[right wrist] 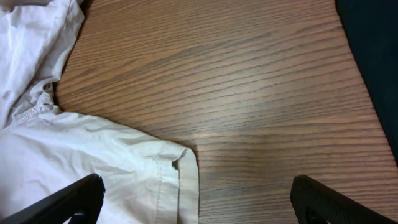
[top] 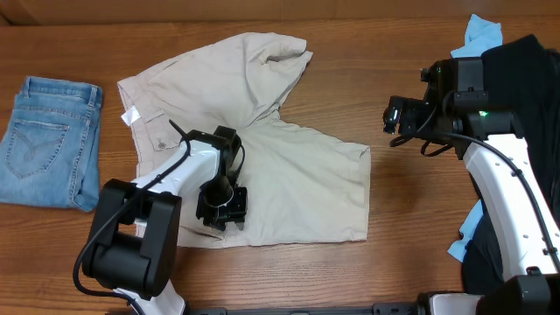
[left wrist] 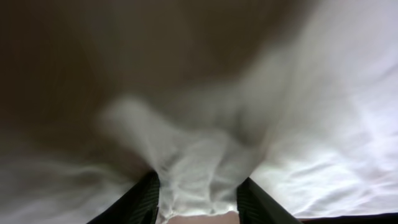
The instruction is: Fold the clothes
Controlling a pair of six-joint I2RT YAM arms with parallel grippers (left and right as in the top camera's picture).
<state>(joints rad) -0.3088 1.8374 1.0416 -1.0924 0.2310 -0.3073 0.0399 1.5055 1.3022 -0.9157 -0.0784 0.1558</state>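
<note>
Left wrist: L jaws part open at shorts | R jaws wide apart, empty, over table

Beige shorts, faded blue jeans at left, black garment and light-blue cloth upper right, brown wood-grain table.

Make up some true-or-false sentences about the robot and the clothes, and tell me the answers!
1. The left gripper is part open at the khaki shorts. True.
2. The right gripper holds the shorts. False: it is open, above the wooden table by the shorts' hem.
3. Folded blue jeans lie on the robot's left side. True.
4. The shorts are neatly folded. False: they lie spread out and rumpled.
5. A black garment lies beside the jeans. False: it lies at the table's right edge.
</note>
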